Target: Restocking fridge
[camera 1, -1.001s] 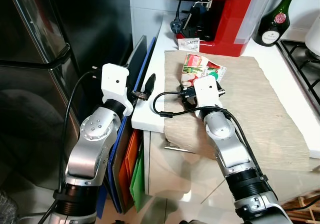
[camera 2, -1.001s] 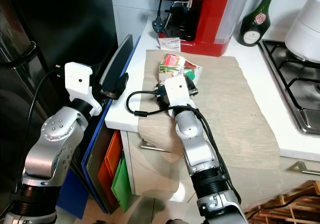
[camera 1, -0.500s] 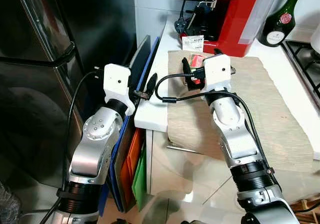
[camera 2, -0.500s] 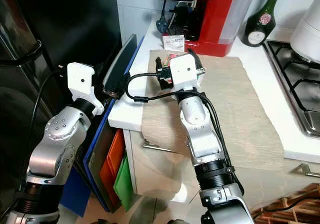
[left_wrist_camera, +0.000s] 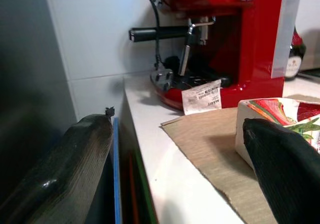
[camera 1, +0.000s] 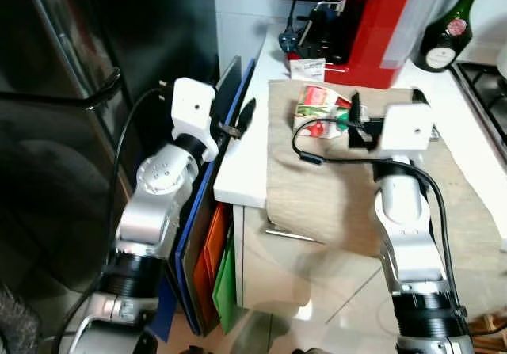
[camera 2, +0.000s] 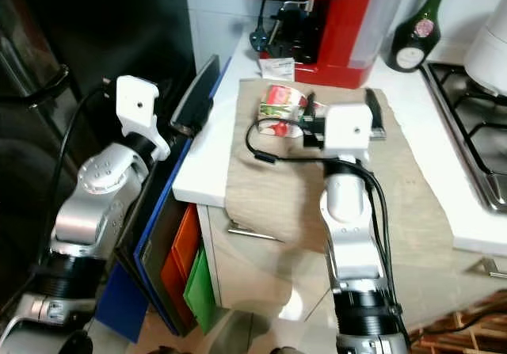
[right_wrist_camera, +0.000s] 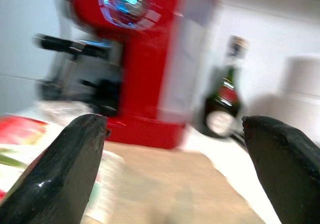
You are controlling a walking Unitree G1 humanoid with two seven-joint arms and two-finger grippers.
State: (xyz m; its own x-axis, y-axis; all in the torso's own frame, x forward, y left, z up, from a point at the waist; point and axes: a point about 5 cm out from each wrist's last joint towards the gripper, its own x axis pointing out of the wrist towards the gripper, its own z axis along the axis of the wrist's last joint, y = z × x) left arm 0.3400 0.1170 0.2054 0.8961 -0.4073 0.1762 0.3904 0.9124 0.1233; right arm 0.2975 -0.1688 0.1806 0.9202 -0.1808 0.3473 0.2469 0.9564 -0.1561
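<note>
Right gripper (camera 1: 384, 105) hung above the beige mat (camera 1: 412, 184) on the tabletop (camera 1: 242, 160), its two black fingers spread wide and holding nothing; the small carton (camera 1: 315, 112), printed red and green, lay on its side on the mat just to the left of it, near the far edge. That placing read as a gripper drawing away from the carton, not a grasp: the carton was beside the fingers, not between them, so it would have to be lined up and closed on before anything could go to the fridge (camera 1: 71, 93). Left gripper (camera 1: 238, 120) was also wide open and empty, held at the left edge of the tabletop over the boards (camera 1: 226, 85) that stood upright in the gap between cabinet and fridge; it seemed parked clear, perhaps ready for the fridge handle (camera 1: 95, 97). One carton could be counted, one red coffee machine (camera 1: 356, 21) at the far side with one paper tag (camera 1: 307, 69) leaning at its foot, and one dark green bottle (camera 1: 444, 29) to its right. The fridge door stood shut to the left, so the restocking looked barely begun.
</note>
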